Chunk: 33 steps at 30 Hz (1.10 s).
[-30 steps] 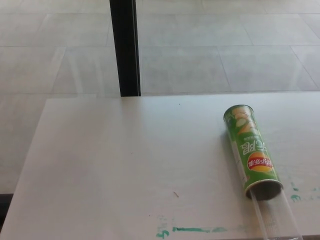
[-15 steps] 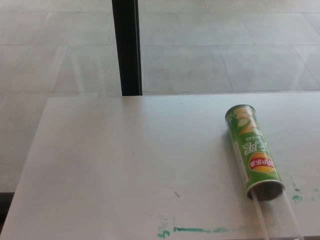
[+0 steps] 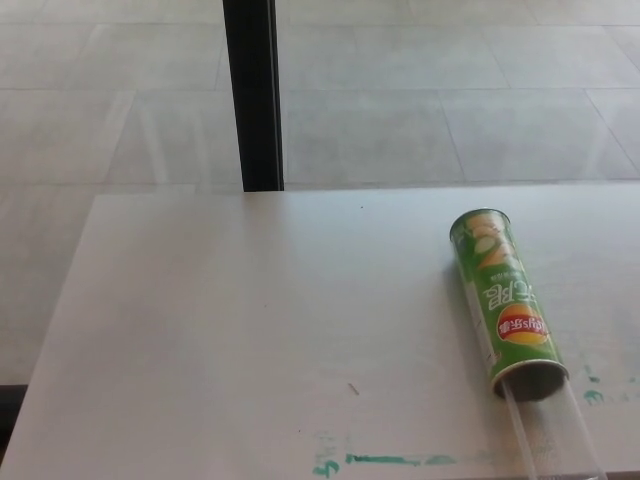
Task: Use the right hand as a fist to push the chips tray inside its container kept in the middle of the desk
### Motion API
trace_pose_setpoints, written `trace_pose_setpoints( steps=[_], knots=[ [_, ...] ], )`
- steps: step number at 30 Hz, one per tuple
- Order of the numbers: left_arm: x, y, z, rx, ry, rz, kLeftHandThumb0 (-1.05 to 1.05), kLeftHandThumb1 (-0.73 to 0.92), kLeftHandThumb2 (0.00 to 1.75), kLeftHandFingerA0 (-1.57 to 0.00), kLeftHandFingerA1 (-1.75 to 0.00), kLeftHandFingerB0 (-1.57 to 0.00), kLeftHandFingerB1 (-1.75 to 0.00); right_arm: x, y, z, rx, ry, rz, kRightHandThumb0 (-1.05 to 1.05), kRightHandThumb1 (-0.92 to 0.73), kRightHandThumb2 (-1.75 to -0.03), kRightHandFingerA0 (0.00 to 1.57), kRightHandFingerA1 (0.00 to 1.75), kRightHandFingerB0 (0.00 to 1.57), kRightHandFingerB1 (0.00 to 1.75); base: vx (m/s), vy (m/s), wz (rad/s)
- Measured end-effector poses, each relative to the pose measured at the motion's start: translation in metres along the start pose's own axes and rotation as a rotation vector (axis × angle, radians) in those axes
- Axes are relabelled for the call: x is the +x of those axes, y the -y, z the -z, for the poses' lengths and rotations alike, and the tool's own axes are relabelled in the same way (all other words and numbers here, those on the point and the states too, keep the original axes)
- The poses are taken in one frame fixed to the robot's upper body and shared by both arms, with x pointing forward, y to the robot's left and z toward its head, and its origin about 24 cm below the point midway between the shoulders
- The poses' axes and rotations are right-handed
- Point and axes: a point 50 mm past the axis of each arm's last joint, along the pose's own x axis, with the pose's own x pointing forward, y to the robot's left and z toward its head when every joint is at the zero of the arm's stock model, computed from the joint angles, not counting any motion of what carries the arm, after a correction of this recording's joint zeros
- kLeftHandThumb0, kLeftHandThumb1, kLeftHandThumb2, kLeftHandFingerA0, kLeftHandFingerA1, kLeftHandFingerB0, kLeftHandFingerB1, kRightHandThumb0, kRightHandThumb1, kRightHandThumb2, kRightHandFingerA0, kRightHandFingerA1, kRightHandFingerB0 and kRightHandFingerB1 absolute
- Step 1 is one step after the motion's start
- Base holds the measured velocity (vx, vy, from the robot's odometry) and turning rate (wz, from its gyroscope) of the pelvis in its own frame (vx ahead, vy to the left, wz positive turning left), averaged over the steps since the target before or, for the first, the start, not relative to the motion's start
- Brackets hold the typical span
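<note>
Neither hand shows in the head view, so their state cannot be told and no fist is yet at work. The can (image 3: 505, 300) lies on its side toward the right of the counter (image 3: 250, 330), closed end away from the robot and open mouth toward the near edge. The clear tray (image 3: 552, 440) juts out of that mouth and runs off the bottom of the picture, so it is largely outside the can. Compared with a second ago, only the whole picture has shifted slightly, a camera move; can and tray lie as they did. The push has evidently not begun. Green smears (image 3: 390, 460) mark the near edge; a dark post (image 3: 253, 95) stands beyond.
</note>
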Motion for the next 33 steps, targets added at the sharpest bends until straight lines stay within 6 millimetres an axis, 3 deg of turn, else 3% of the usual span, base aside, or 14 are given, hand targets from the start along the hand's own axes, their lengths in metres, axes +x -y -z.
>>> trace_pose_setpoints(
  steps=[6,7,8,19,21,22,23,24,27,29,30,31,32,33],
  knots=[
    [0.000,-0.001,0.002,-0.005,-0.007,-0.002,-0.69,0.86,0.66,-0.57,-0.62,-0.43,-0.45,-0.024,-0.032,-0.013,0.016,0.023,-0.254,-0.59,-0.82,-0.65,0.63,0.55,0.43,0.44,0.00,0.000,0.00],
    [0.000,-0.001,0.002,-0.005,-0.007,-0.002,-0.66,0.67,1.04,-0.53,-0.68,-0.38,-0.57,-0.029,-0.036,-0.014,0.011,0.019,-0.291,-0.61,-0.80,-0.64,0.67,0.55,0.48,0.45,0.00,0.000,0.00],
    [0.000,-0.001,0.002,-0.006,-0.008,-0.002,-0.68,0.87,0.65,-0.58,-0.62,-0.44,-0.46,-0.034,-0.039,-0.015,0.007,0.017,-0.327,-0.61,-0.79,-0.64,0.68,0.55,0.53,0.45,0.00,0.000,0.00],
    [-0.001,-0.003,0.005,-0.001,-0.016,-0.005,-0.68,0.86,0.65,-0.57,-0.61,-0.43,-0.44,-0.062,-0.046,-0.013,-0.034,-0.005,-0.579,-0.58,-0.78,-0.63,0.80,0.60,0.63,0.46,0.00,0.000,0.00],
    [-0.001,-0.002,0.005,-0.001,-0.016,-0.004,-0.67,0.68,1.05,-0.54,-0.69,-0.37,-0.57,-0.065,-0.046,-0.013,-0.052,-0.009,-0.627,-0.59,-0.79,-0.64,0.80,0.62,0.64,0.45,0.00,0.000,0.00],
    [-0.001,-0.002,0.005,0.000,-0.016,-0.004,-0.68,0.87,0.65,-0.57,-0.66,-0.42,-0.46,-0.066,-0.046,-0.013,-0.059,-0.008,-0.647,-0.59,-0.80,-0.64,0.80,0.61,0.65,0.44,0.00,0.000,0.00],
    [-0.001,-0.002,0.005,0.001,-0.016,-0.004,-0.68,0.87,0.65,-0.57,-0.66,-0.42,-0.46,-0.066,-0.046,-0.014,-0.069,-0.007,-0.668,-0.59,-0.80,-0.64,0.80,0.61,0.65,0.44,0.00,0.000,0.00],
    [-0.001,-0.002,0.005,0.001,-0.016,-0.004,-0.67,0.68,1.05,-0.53,-0.68,-0.36,-0.57,-0.067,-0.046,-0.014,-0.084,-0.007,-0.697,-0.61,-0.78,-0.64,0.82,0.59,0.66,0.45,0.00,0.000,0.00],
    [-0.001,-0.002,0.005,0.003,-0.017,-0.003,-0.66,0.68,1.05,-0.51,-0.67,-0.36,-0.56,-0.070,-0.046,-0.016,-0.131,-0.008,-0.780,-0.57,-0.79,-0.64,0.83,0.60,0.64,0.47,0.00,0.000,0.00],
    [-0.001,-0.002,0.005,0.003,-0.017,-0.003,-0.68,0.86,0.66,-0.56,-0.60,-0.42,-0.45,-0.072,-0.046,-0.017,-0.154,-0.010,-0.824,-0.55,-0.76,-0.63,0.84,0.59,0.65,0.49,0.00,0.000,0.00],
    [-0.001,-0.002,0.005,0.003,-0.017,-0.003,-0.66,0.68,1.04,-0.52,-0.67,-0.35,-0.57,-0.073,-0.046,-0.017,-0.173,-0.011,-0.865,-0.56,-0.75,-0.62,0.86,0.59,0.66,0.48,0.00,0.000,0.00],
    [-0.001,-0.002,0.005,0.002,-0.016,-0.003,-0.68,0.88,0.66,-0.58,-0.60,-0.44,-0.46,-0.074,-0.047,-0.018,-0.186,-0.013,-0.893,-0.55,-0.74,-0.63,0.86,0.57,0.66,0.47,0.00,0.000,0.00],
    [-0.001,-0.002,0.005,0.003,-0.016,-0.002,-0.70,0.87,0.65,-0.59,-0.63,-0.45,-0.47,-0.075,-0.048,-0.018,-0.203,-0.014,-0.929,-0.53,-0.74,-0.62,0.87,0.58,0.66,0.48,0.00,0.000,0.00],
    [-0.001,-0.002,0.005,0.003,-0.016,-0.002,-0.67,0.68,1.06,-0.53,-0.67,-0.37,-0.57,-0.077,-0.049,-0.019,-0.219,-0.015,-0.961,-0.53,-0.74,-0.62,0.87,0.58,0.66,0.48,0.00,0.000,0.00]
  ],
)
